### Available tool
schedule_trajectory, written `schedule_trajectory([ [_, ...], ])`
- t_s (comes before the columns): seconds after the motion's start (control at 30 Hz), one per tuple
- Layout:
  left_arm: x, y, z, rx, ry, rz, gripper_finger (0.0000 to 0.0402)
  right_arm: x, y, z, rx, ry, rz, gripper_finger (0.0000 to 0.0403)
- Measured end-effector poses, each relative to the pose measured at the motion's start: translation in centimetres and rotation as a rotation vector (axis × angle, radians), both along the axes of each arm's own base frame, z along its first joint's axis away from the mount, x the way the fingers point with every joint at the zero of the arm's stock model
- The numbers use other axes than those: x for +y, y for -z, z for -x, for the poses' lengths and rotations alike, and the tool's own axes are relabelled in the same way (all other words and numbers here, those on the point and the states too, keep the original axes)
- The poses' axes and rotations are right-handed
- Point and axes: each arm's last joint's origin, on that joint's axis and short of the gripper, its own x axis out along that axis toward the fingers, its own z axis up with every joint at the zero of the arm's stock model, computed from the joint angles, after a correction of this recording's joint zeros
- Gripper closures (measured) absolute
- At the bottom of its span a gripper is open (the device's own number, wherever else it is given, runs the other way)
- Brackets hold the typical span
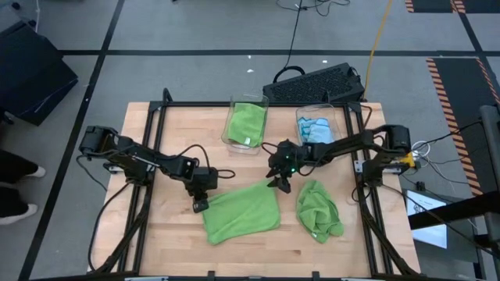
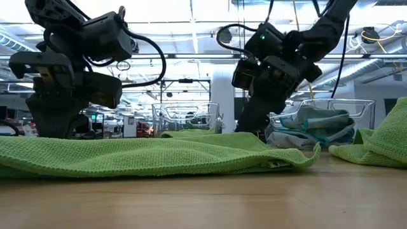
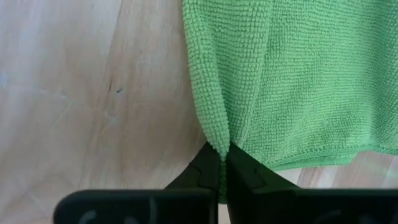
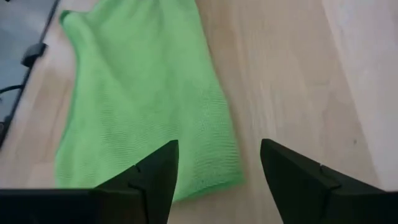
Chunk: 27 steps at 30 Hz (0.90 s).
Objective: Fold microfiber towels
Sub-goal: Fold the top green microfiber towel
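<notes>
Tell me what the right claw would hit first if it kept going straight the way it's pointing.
Probably the flat lime green towel. The right claw is open and empty, and some wood lies between its fingers. The flat lime green towel reaches in between them too, so it would likely meet that towel's edge; depth is hard to judge.

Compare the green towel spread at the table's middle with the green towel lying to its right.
The middle towel lies spread nearly flat; the right towel is crumpled in a heap. The left tool pinches the middle towel's corner; no tool holds the right towel, and the right tool stands open. Both are lime green.
</notes>
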Motion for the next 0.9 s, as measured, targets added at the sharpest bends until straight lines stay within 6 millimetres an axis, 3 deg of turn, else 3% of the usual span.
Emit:
schedule_trajectory([
  [0.13,0.0,-0.5,0.1,-0.028,0.017,-0.001,0.0355,-0.5,0.2,0.1,-0.006,-0.033,-0.049,0.0181],
  [0.37,0.7,-2.7,0.9,-0.108,0.007,-0.069,0.0216,-0.5,0.1,0.1,-0.014,-0.067,-0.082,0.0181],
  [0.47,0.3,-4.0,1.2,-0.176,0.014,-0.061,0.0176,-0.4,0.1,0.1,-0.014,-0.07,-0.082,0.0181],
  [0.6,-0.7,-4.2,1.4,-0.186,0.02,-0.086,0.0152,-0.3,0.0,0.0,-0.03,-0.08,-0.069,0.0181],
  [0.9,-2.0,-2.3,1.3,-0.081,-0.063,-0.219,0.0118,-0.4,0.6,-0.2,-0.032,-0.094,-0.042,0.0181],
])
